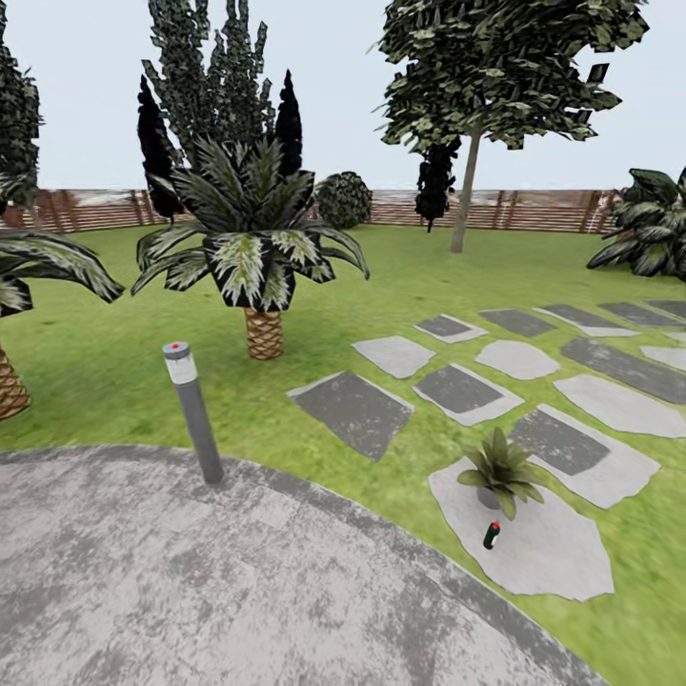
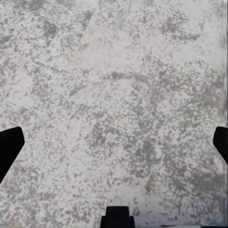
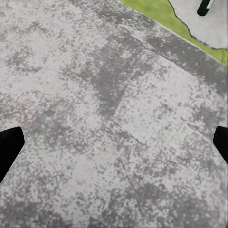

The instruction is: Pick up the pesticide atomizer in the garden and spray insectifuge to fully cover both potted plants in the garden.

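— Atomizer first: where do you have it?

— You'll find the pesticide atomizer [image 1: 492,534] upright on the nearest stepping stone [image 1: 553,557], just in front of a potted plant [image 1: 500,469] that sits on the same stone's far edge. The stone lies in the lawn [image 1: 114,381] just beyond the rim of the speckled patio [image 1: 191,581]. In your right wrist view the bottle's dark base [image 3: 204,6] peeks in at the edge, on that pale stone past a strip of grass.

— And your grippers?

— Both are spread wide. The left gripper [image 2: 114,142] shows its dark fingertips [image 2: 9,145] at opposite edges of its view with bare patio between them; the right gripper [image 3: 114,142] looks the same, holding nothing.

— Anything else around you?

— A grey lamp post [image 1: 193,412] stands at the patio's edge, a palm [image 1: 252,243] behind it, and a slatted fence [image 1: 534,210] closes off the far lawn.
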Controlling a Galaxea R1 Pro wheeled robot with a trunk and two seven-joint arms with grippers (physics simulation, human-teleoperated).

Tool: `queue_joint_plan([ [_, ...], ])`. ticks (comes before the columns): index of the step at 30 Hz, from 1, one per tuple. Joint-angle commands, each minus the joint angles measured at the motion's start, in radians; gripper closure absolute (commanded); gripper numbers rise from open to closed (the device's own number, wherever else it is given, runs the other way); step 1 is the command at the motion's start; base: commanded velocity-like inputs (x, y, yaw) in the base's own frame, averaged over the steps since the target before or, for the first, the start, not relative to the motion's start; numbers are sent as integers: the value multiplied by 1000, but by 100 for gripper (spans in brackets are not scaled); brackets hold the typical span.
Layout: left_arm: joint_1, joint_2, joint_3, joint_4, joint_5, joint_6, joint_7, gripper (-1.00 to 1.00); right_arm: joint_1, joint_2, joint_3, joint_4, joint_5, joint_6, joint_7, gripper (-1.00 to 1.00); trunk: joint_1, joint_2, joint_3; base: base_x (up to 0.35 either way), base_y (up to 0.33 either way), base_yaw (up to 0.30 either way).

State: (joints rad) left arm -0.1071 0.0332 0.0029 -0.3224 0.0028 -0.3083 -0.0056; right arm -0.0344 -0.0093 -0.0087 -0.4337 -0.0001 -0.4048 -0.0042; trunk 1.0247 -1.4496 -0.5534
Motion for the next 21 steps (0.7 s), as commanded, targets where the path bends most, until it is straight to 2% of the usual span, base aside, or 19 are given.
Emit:
queue_joint_plan([
  [1, 0, 0, 1, 0, 0, -3, -1, -100, -1, 0, -1, 1, 0, -3, 0, -100, 0, 0, -2, 237, -195, -256],
  [11, 0, 2, 1, 0, 0, -3, 0, -100, -1, 0, -1, 1, 0, -3, 0, -100, 0, 0, -11, 279, -153, -257],
  [21, 0, 2, 1, 0, 1, -3, 0, -100, -1, 0, -1, 3, 0, -3, 0, -100, 0, 0, -17, 328, -27, -276],
])
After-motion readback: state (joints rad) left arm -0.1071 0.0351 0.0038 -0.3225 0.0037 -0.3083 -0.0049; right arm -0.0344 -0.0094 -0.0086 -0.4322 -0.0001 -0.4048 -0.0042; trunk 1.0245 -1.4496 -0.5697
